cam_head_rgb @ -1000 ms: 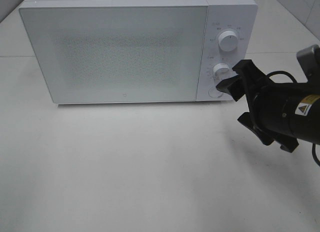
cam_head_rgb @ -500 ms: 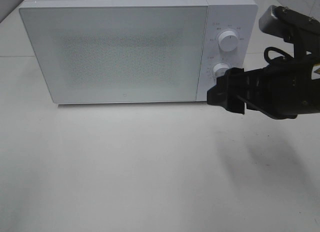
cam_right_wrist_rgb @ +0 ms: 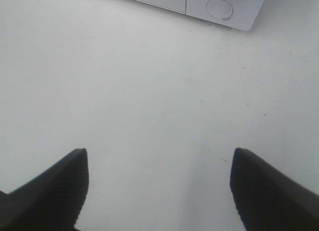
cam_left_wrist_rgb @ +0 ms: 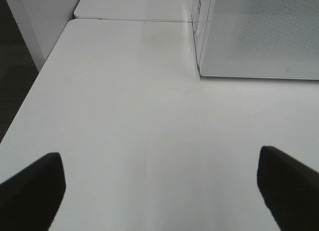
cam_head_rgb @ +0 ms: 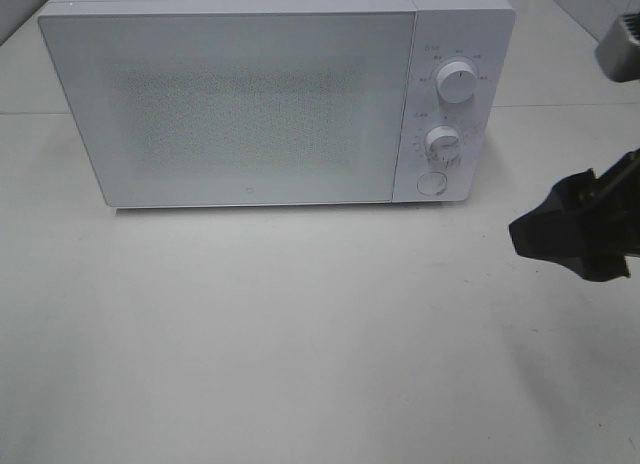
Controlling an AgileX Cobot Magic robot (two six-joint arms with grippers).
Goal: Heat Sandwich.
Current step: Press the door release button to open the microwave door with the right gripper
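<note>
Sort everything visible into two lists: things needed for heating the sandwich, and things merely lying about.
Needed: microwave, door shut; upper dial, lower dial, round button; left end effector and right end effector, both open.
Lying about: only the white table; the sandwich is not in view.

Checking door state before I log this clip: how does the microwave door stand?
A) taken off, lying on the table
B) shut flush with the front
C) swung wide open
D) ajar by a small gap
B: in the high view the microwave door lies flush beside the control panel, with no gap and none of the inside showing.
</note>
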